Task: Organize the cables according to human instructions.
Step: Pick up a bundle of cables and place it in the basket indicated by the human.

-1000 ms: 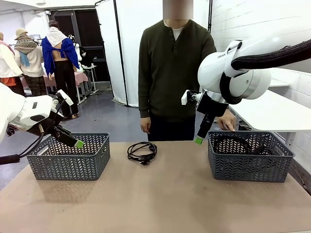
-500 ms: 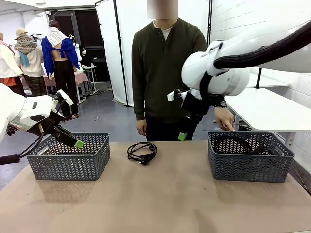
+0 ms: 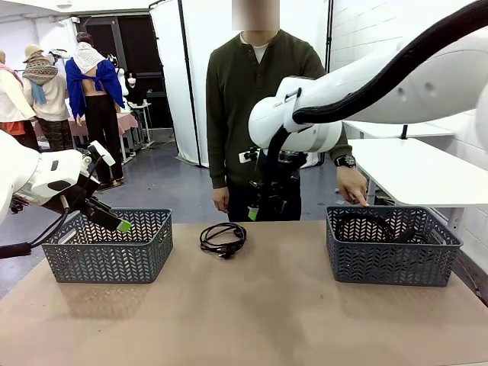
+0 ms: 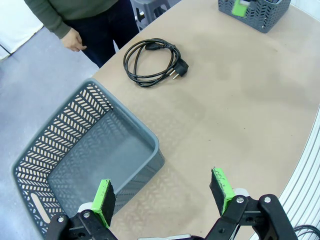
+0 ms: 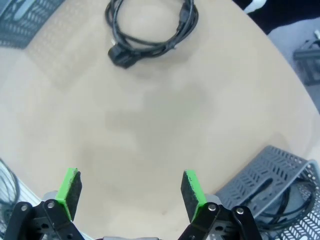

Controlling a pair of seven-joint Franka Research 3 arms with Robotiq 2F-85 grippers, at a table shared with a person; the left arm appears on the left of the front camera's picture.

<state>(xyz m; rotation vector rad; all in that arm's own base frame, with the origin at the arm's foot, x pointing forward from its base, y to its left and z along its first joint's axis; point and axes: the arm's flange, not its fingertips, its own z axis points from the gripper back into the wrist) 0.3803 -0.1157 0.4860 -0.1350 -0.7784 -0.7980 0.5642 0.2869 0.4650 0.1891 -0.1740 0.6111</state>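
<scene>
One coiled black cable (image 3: 223, 238) lies on the table between the two baskets, and it shows as the cable (image 4: 152, 62) in the left wrist view and the cable (image 5: 150, 27) in the right wrist view. More black cables (image 3: 372, 226) lie inside the right basket (image 3: 393, 259). My right gripper (image 3: 255, 212) hangs open above the table, just right of the loose coil, with nothing between its pads. Over the near rim of the left basket (image 3: 107, 248) my left gripper (image 3: 114, 221) is also open and holds nothing.
The person stands at the far edge with one hand (image 3: 352, 188) held over the right basket's back rim. The left basket (image 4: 85, 150) has nothing in it. Bare tabletop (image 3: 252, 313) stretches in front of both baskets.
My right arm has swung left from beside the right basket to the middle of the table, near the loose coil. The left arm has stayed put.
</scene>
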